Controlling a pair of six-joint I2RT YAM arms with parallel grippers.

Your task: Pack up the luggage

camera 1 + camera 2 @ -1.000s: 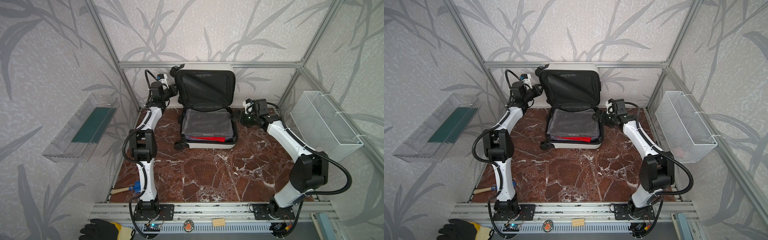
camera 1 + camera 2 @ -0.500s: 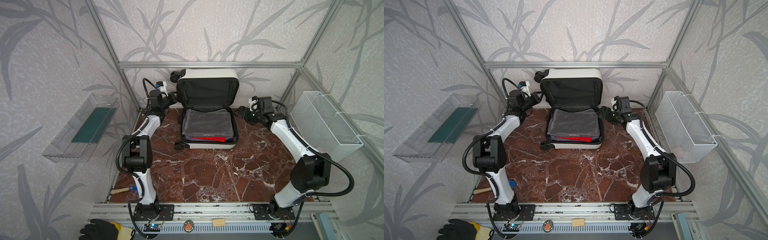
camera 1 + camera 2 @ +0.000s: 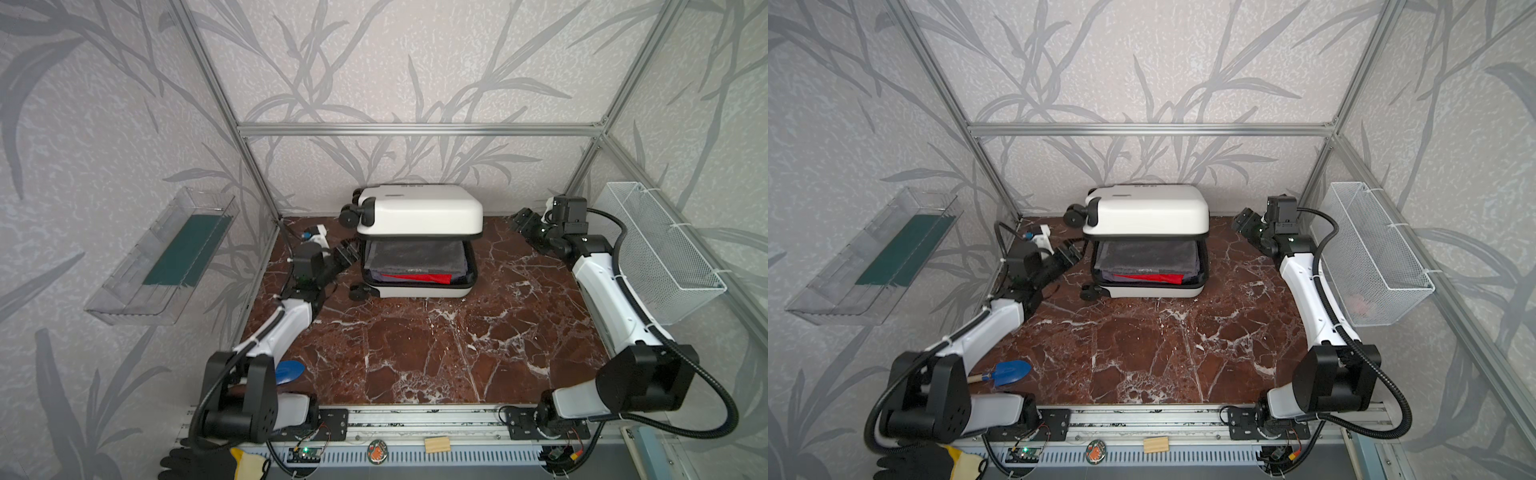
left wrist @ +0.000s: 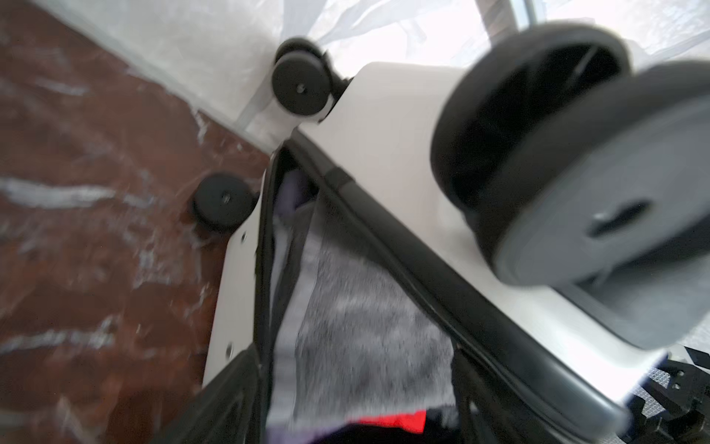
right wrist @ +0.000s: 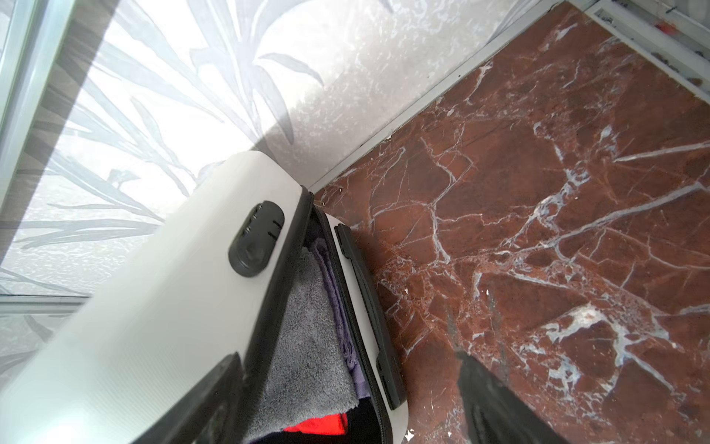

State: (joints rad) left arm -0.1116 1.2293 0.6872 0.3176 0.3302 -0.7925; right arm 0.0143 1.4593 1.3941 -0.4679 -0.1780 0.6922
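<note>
luggage (image 3: pixel 1144 212): lid partly shut, grey and red clothes (image 3: pixel 1148 262) peeking out the gap
left gripper (image 3: pixel 1070 254): just beside its wheeled end
right gripper (image 3: pixel 1246 220): off the opposite side, holding nothing

Top cams high front, wrist cams near luggage (image 4: pixel 384 146) (image 5: pixel 153 326)

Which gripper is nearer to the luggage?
Left. The left gripper sits right beside the luggage at its wheel end; the right gripper hangs off the opposite side, clearly apart from it.
</note>
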